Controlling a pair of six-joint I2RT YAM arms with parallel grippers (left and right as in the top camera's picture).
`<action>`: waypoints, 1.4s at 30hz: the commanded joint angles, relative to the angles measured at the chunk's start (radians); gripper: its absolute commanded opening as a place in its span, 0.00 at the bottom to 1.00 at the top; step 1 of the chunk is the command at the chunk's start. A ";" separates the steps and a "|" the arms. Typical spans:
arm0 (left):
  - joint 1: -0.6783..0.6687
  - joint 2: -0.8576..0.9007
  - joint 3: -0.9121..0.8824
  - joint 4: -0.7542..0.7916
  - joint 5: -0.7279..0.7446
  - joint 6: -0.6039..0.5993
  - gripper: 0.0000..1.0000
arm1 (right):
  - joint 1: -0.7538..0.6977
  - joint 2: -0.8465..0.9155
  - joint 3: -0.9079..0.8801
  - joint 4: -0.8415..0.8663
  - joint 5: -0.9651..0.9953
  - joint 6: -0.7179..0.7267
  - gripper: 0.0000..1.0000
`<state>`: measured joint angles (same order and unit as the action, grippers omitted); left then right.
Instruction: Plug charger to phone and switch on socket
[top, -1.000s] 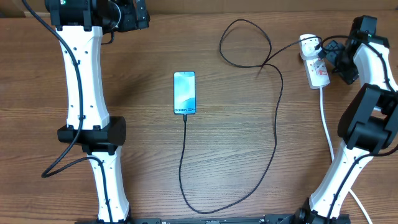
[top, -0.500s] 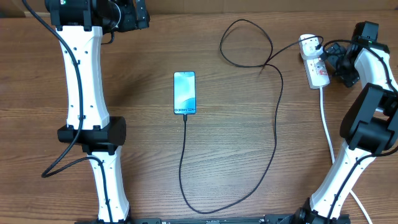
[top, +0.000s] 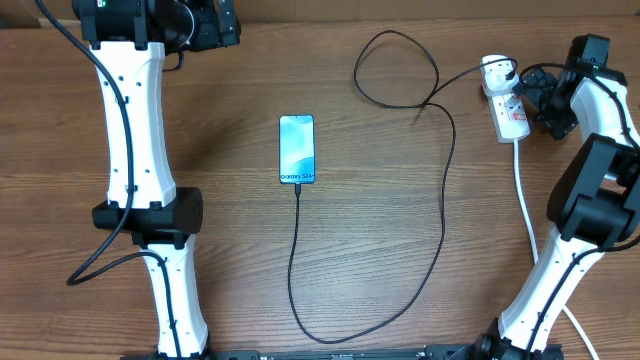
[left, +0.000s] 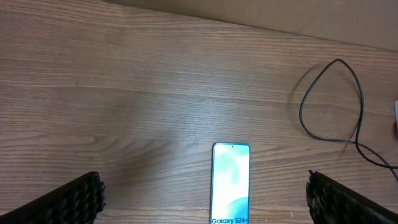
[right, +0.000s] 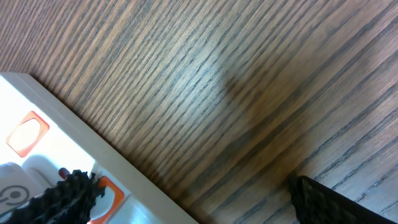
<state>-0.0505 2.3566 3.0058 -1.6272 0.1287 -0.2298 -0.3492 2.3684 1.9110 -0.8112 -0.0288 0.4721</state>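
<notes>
Apparently charger (top: 297, 205) seated in phone (top: 297, 149). Right hand (top: 537, 88) released, empty, three o'clock of socket (top: 510, 115); press red switch (right: 27, 132) squarely, one fingertip.

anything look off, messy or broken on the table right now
Nothing stands out. The phone lies flat and straight in the middle, screen lit, with the black cable meeting its near short edge. The cable wanders in loose loops to the white power strip at the far right, untidy, nothing more. No spill or damage shows.
</notes>
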 joint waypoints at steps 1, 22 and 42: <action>-0.004 -0.013 0.001 0.001 -0.013 -0.002 1.00 | 0.018 0.013 -0.031 -0.059 -0.045 -0.043 1.00; -0.004 -0.013 0.001 0.001 -0.013 -0.002 0.99 | 0.019 -0.017 0.023 -0.130 -0.012 -0.081 1.00; 0.001 -0.013 0.001 0.001 -0.013 -0.002 0.99 | 0.023 -0.626 0.153 -0.522 -0.107 -0.397 1.00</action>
<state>-0.0505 2.3566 3.0058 -1.6276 0.1257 -0.2298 -0.3321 1.8584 2.0403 -1.2961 -0.0635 0.1787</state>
